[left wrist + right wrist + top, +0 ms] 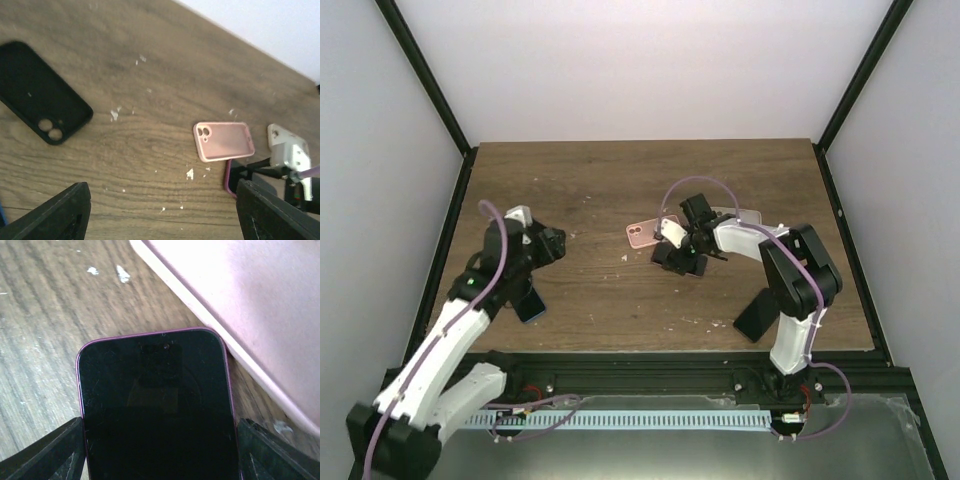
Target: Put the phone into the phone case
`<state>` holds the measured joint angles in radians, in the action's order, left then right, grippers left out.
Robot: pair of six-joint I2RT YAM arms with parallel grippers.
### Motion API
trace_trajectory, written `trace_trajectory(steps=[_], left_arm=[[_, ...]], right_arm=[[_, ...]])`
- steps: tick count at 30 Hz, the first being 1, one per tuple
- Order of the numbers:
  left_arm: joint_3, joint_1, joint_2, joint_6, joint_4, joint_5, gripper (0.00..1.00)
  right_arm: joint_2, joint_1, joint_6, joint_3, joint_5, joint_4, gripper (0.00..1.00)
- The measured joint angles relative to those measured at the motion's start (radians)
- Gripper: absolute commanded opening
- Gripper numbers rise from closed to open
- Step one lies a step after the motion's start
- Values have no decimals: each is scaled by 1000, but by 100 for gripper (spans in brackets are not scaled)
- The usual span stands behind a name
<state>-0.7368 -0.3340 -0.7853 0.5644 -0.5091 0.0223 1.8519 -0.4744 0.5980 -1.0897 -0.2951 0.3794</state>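
The phone (155, 410) has a black screen and a magenta rim and lies face up between my right gripper's (157, 455) two fingers, which press on its long sides. Its top end lies right beside the pink phone case (250, 305), which lies open side up on the table. In the top view the right gripper (680, 258) covers the phone, just right of the pink case (642, 236). The left wrist view shows the pink case (223, 141) and the phone's rim (228, 177). My left gripper (165, 215) is open and empty over the table's left side (548, 245).
A black phone case (42, 95) lies open side up near the left gripper. A pale clear case (745, 216) lies behind the right arm. A flat black thing lies near the right arm's base, and a blue-black object (528, 303) lies under the left arm. White crumbs dot the wood.
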Motion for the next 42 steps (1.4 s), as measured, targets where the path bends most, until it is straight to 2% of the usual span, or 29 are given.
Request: trace_trajectory(steps=[6, 11, 17, 29, 38, 42], left_arm=[[-43, 0, -348, 163, 121, -87, 61], [-140, -29, -648, 254, 238, -136, 58], [-260, -84, -881, 316, 358, -167, 53], [-372, -146, -1132, 375, 435, -205, 49], [-464, -179, -1216, 380, 413, -183, 30], [-484, -179, -1224, 375, 375, -159, 15]], right_arm=[[-16, 65, -105, 21, 15, -23, 74], [-37, 137, -207, 37, 77, -26, 74], [-58, 177, -248, 53, 140, -14, 75], [-73, 178, -261, 73, 175, -18, 75], [-98, 178, -278, 102, 188, -23, 75], [-106, 178, -278, 111, 188, -21, 74]])
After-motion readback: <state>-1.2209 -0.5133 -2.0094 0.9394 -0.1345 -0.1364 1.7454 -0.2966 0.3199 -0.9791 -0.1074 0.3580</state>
